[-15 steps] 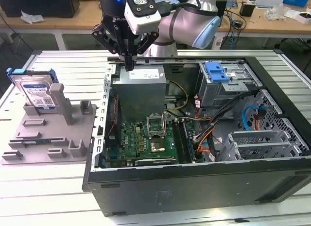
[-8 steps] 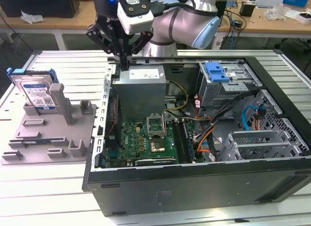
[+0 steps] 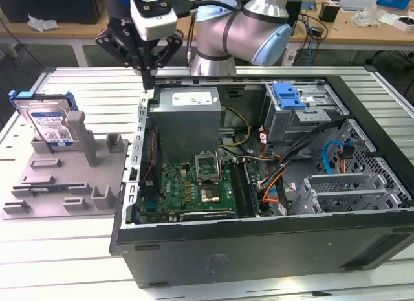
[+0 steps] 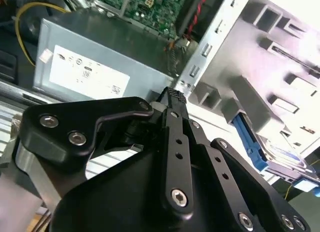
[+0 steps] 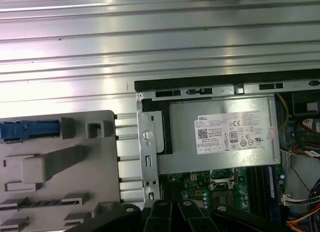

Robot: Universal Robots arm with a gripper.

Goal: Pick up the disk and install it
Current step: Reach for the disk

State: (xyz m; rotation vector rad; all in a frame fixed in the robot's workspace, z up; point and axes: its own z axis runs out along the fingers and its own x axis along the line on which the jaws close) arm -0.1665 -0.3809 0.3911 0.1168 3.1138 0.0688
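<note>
Exterior view: the disk point(image 3: 50, 123) stands in a grey stand point(image 3: 65, 184) on that view's left, well apart from the gripper point(image 3: 150, 83). The gripper is shut tight and holds nothing. It might bump the case point(image 3: 259, 249) edge if it slides sideways this low. It points straight down over the case's back corner.

1. One disk point(image 3: 50, 123).
2. One grey holder stand point(image 3: 65, 184).
3. One open computer case point(image 3: 259, 256).
4. One power supply point(image 3: 187, 116).
5. One blue-latched drive cage point(image 3: 304, 116).
6. One robot arm point(image 3: 239, 35), one pincer point(image 3: 148, 78).
7. One table point(image 3: 77, 249).
</note>
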